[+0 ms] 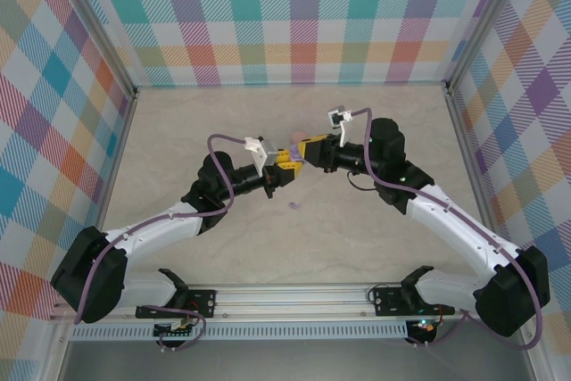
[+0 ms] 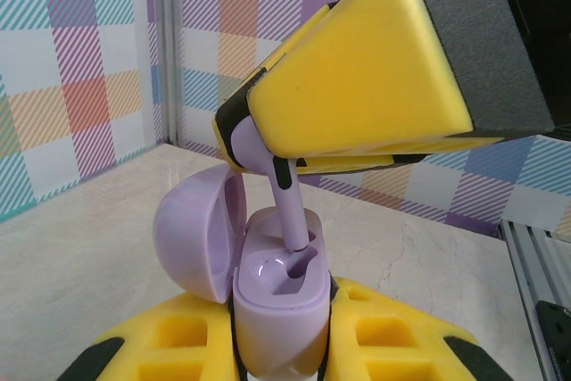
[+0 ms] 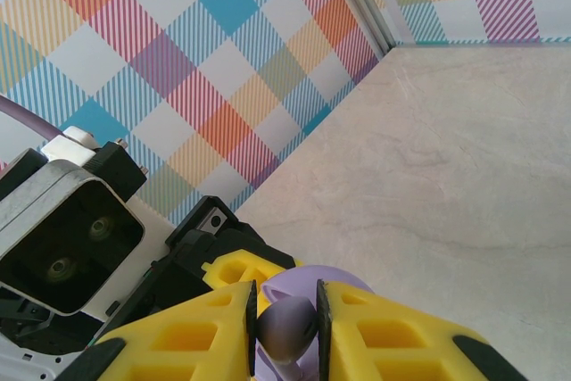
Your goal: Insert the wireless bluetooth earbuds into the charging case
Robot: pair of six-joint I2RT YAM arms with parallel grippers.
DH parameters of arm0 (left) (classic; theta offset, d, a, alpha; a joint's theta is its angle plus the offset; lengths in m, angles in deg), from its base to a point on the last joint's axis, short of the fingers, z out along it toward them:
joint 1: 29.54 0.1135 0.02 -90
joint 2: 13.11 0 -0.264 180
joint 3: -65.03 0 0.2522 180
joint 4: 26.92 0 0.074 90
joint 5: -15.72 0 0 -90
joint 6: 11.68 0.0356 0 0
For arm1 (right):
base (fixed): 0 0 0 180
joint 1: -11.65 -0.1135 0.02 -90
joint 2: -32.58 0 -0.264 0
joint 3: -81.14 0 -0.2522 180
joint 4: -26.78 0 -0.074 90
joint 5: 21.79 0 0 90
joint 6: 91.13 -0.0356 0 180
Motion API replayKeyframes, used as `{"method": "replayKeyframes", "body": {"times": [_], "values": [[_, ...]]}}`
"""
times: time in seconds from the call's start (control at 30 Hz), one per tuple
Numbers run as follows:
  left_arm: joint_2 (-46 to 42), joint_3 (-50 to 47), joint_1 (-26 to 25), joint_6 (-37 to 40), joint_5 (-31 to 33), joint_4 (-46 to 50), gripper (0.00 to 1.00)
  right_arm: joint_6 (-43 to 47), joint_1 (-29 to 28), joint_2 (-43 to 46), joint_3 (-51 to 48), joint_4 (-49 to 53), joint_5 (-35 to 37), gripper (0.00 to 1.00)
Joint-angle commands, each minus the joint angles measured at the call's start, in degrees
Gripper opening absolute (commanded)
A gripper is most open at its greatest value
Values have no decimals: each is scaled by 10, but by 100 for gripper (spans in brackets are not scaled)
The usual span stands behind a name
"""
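The right gripper [image 3: 286,323] pinches a purple earbud [image 2: 285,202] by its head, stem tip at a slot of the open case [image 2: 277,287], which the left gripper [image 2: 277,345] clamps above the desk's [image 1: 357,256] middle. The bud looks light, hard and slick, and gripping the head leaves the stem free. The walls [image 1: 285,24] stand well apart, and a second bud [image 1: 295,205] lies just toward the near edge.

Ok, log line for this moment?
left gripper: shut on case, lid open | right gripper: shut on earbud, stem tip in slot | other slot: empty | small purple piece: on table
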Motion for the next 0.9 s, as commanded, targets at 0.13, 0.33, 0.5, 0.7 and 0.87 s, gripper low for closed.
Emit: {"method": "replayKeyframes", "body": {"times": [0.13, 0.33, 0.5, 0.7, 0.87], "values": [[-14, 10, -9, -12, 9, -35, 18, 16, -3, -4, -6, 1, 0, 26], [-13, 10, -8, -18, 14, -36, 18, 19, -3, -4, -8, 4, -1, 26], [-12, 11, -9, -17, 13, -35, 18, 22, -3, -4, -7, 8, 0, 26], [-11, 13, -9, -16, 9, -26, 18, 26, -4, -7, -1, 20, -2, 29], [-10, 13, -9, -16, 8, -22, 18, 29, -4, -7, 6, 31, -2, 39]]}}
